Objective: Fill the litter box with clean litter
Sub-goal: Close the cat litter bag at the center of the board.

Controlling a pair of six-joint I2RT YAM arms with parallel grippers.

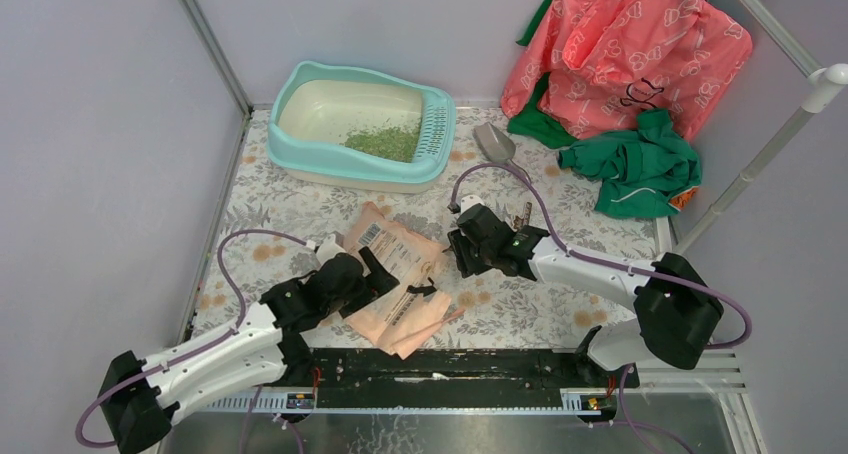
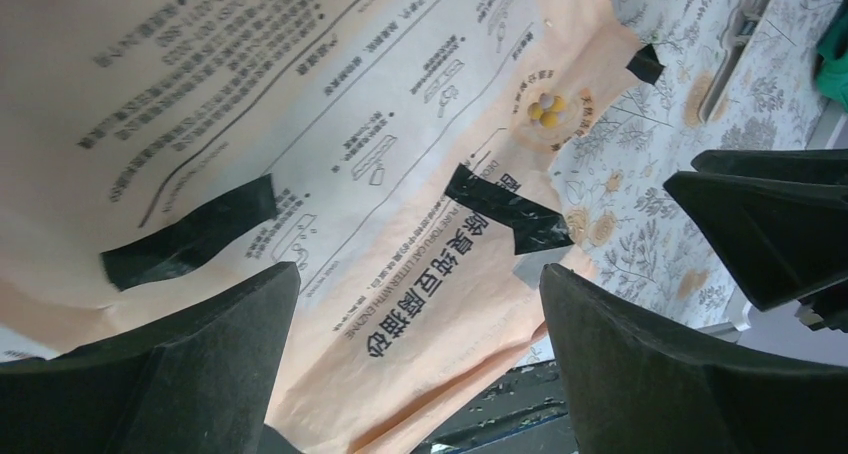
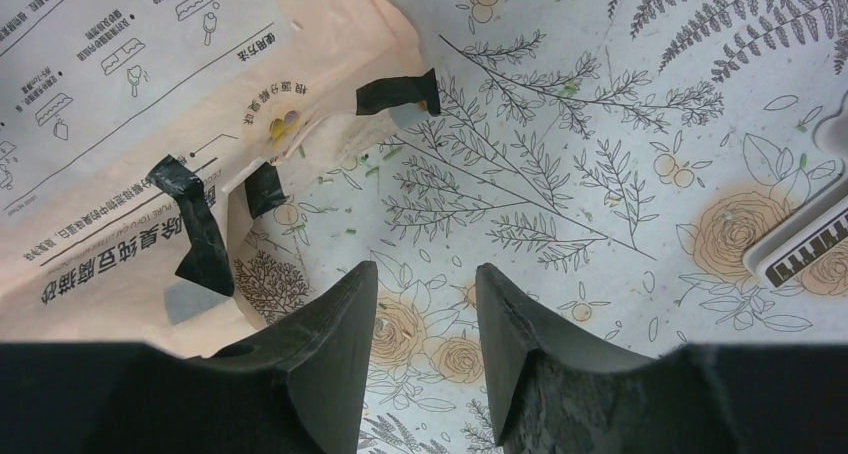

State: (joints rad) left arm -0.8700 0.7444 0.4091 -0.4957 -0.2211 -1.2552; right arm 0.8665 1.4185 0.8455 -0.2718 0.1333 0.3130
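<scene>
Bench [image 1: 300, 209]: the cover is a loose flowered sheet, so we'd expect it to drag or bunch if a claw scrapes it.

Litter box [image 1: 330, 159] sits well beyond both claws, up-left of the right one. Clean litter [image 1: 385, 142] covers only a patch at the grille end and most of the basin is bare. We judge the fill far from done.

Paper bag [image 1: 405, 254] lies flat directly under the left claw [image 2: 415, 274], whose jaws gape wide with nothing in them. Right claw [image 3: 425, 269] hangs just right of the bag's taped corner, jaws parted, empty, bench showing between them.

Risks:
- A one-sided pinch tips the bag and dumps litter short of the box.
- Black tape [image 3: 200, 229] may peel under load.
- We can't tell how much is left inside.

Stray green bits [image 3: 390, 154] lie just ahead of the right claw.

Around:
- Pink coat [image 1: 625, 49] and green cloth [image 1: 635, 169] are far right of the right claw, clear of the path.
- Grey scoop [image 1: 493, 142] lies beyond the right claw, beside the box's end. It's the only thing near the route.
</scene>
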